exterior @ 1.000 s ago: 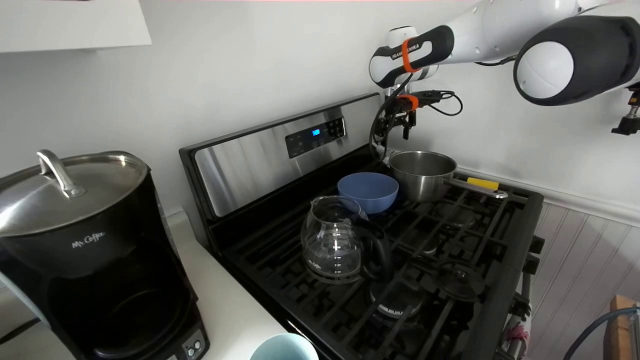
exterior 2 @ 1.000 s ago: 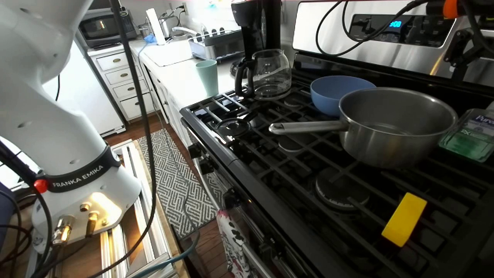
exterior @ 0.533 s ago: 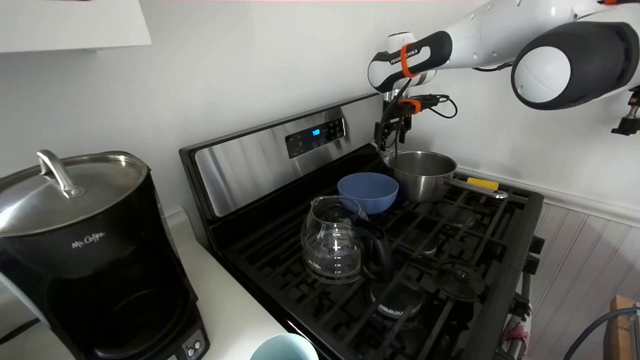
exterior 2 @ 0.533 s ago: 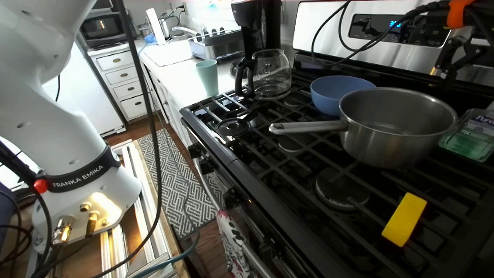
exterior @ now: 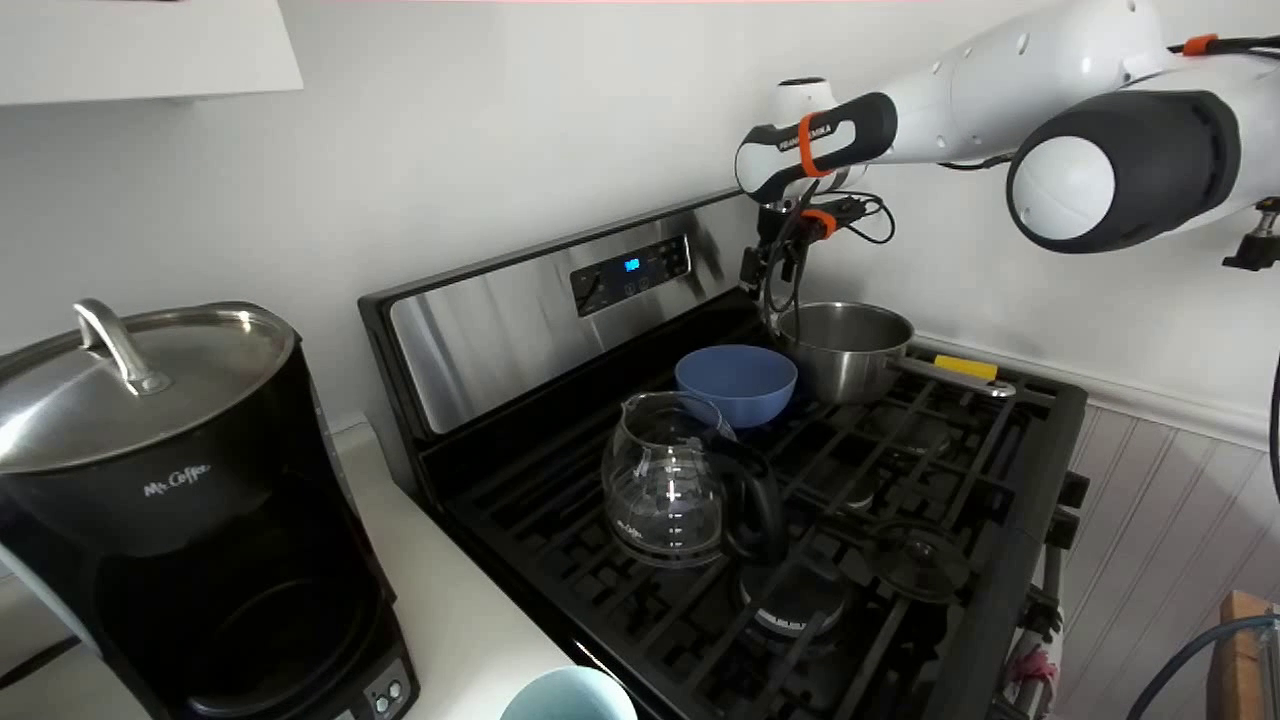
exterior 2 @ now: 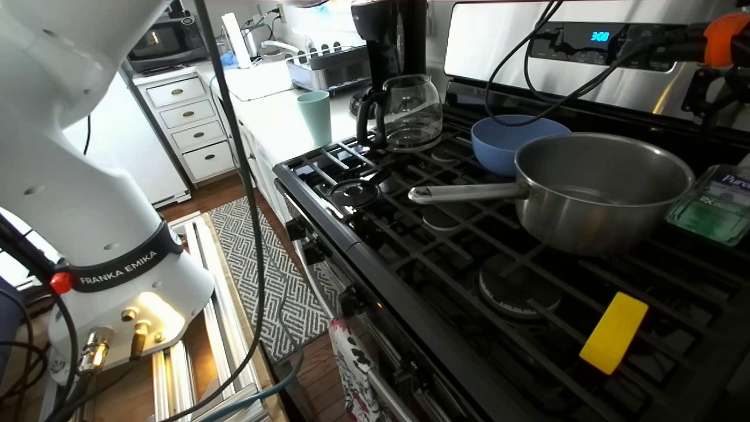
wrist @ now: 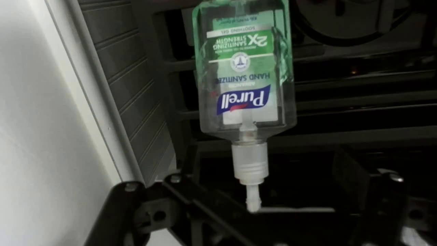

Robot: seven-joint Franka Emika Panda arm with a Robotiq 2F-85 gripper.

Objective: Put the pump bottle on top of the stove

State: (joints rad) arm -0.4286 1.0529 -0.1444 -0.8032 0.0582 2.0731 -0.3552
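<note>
Translucent green pump bottle [wrist: 245, 102] on a stainless steel gas stove [exterior: 490, 350], black two-fingered gripper [exterior: 770, 272] above

The bottle, marked Purell and fitted with a pale plastic pump head [wrist: 251, 164], rests on top of the stove, just beside a round stainless steel saucepan [exterior 2: 577, 225]; whether it lies flat or leans, and whether it touches the pan, cannot be told. The gripper hangs over it from the white jointed arm [exterior: 1000, 90] — its jaws stand apart. In the wrist view the lettering appears inverted, with the pump head pointing toward the gripper. A smooth blue bowl [exterior: 737, 400] sits just beside the saucepan; farther along stands a clear glass carafe [exterior: 665, 500] with a black handle. A yellow rectangular block [exterior 2: 614, 333] lies near the saucepan. On the pale counter [exterior: 450, 620] adjoining the stove stand a black coffee maker [exterior: 180, 530] and a pale blue-green cup [exterior 2: 316, 117].
</note>
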